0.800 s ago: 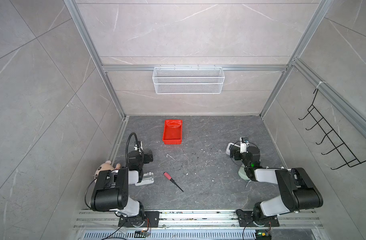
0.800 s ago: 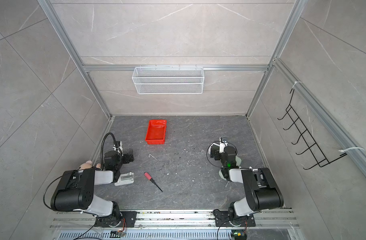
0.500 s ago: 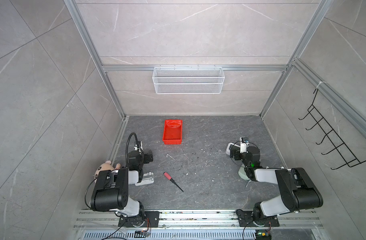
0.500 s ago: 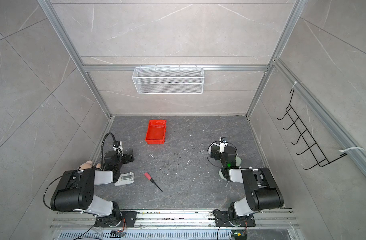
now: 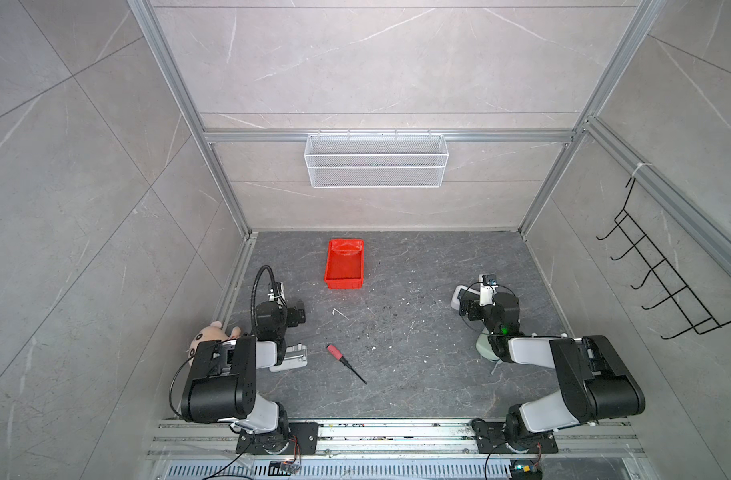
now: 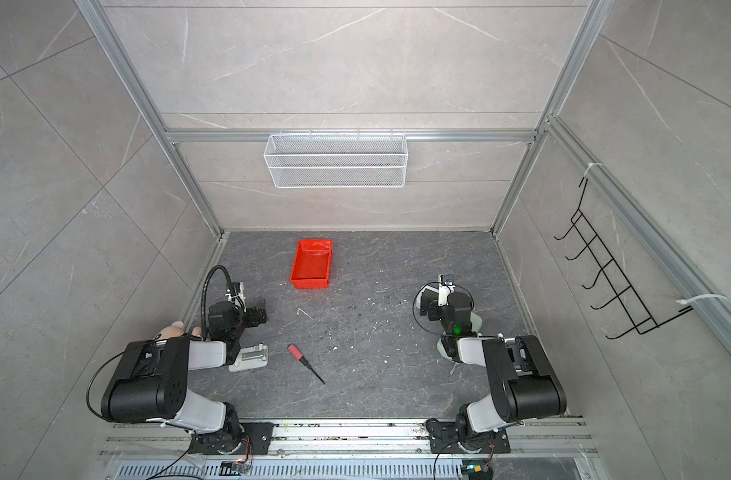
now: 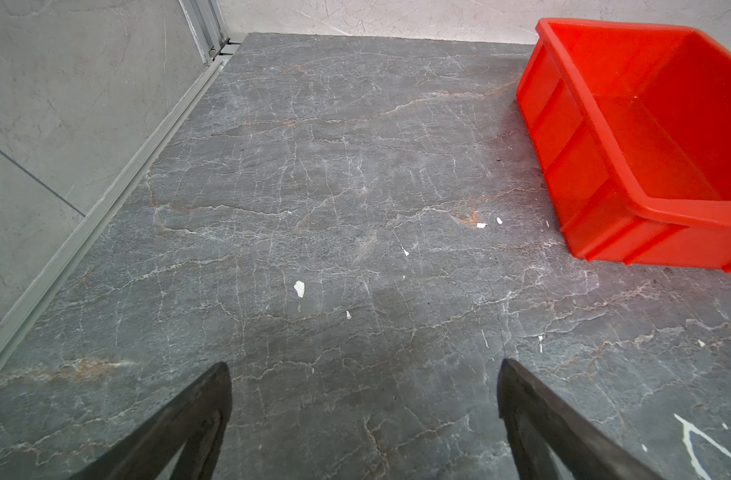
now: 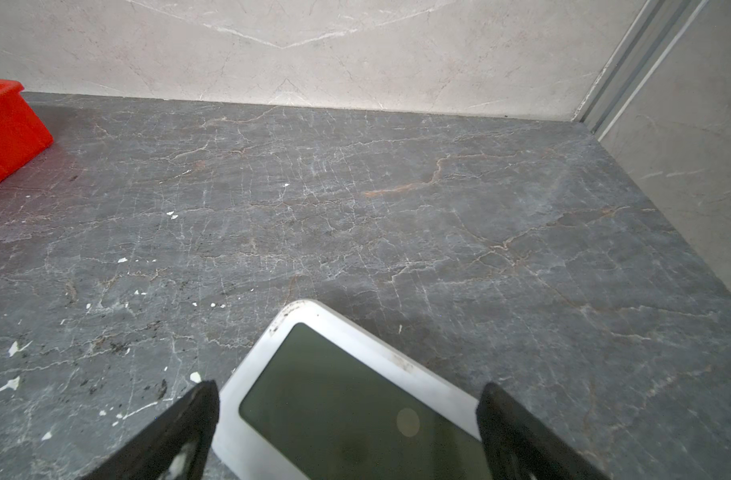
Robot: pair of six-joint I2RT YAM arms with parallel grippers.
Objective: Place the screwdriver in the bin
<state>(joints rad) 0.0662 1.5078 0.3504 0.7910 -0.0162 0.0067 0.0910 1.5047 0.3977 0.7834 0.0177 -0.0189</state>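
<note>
Checking the pick geometry: screwdriver point(image 5: 346, 363) lies flat on the grey floor point(image 5: 405, 357), left of centre and toward the front rail point(image 5: 397, 432), not in the bin point(image 5: 343, 284) yet. Its long axis runs diagonal, with the red handle toward back-left and the thin black shaft pointing front-right. Left gripper point(image 7: 363, 365) is clearly the nearer tool, and right gripper point(image 8: 349, 388) is well apart on the far side of the floor. Catch: the left gripper faces the back wall point(image 5: 376, 208), and the screwdriver lies behind it and off to the right, closer to the front rail. So the left wrist view shows only bare floor and the bin, no screwdriver. I'd judge the arm has to pull back and swing inward, then turn the wrist so the jaws close across the handle, not along it. Left jaws stand wide apart with nothing between them. Right jaws are also apart, hovering over a white-framed dark panel point(image 8: 355, 415); no sign they clamp it. Bin sits near the back wall, well apart from the screwdriver, long axis front-to-back, scoop end on the far side, looks empty. Floor between the two is open, only white flecks point(image 7: 299, 288). Only crowding is a flat white gadget point(image 5: 291, 359) near the handle end, not touching it, and a plush toy point(image 5: 209, 338) further left. Approach from above or from the right looks safest.
</note>
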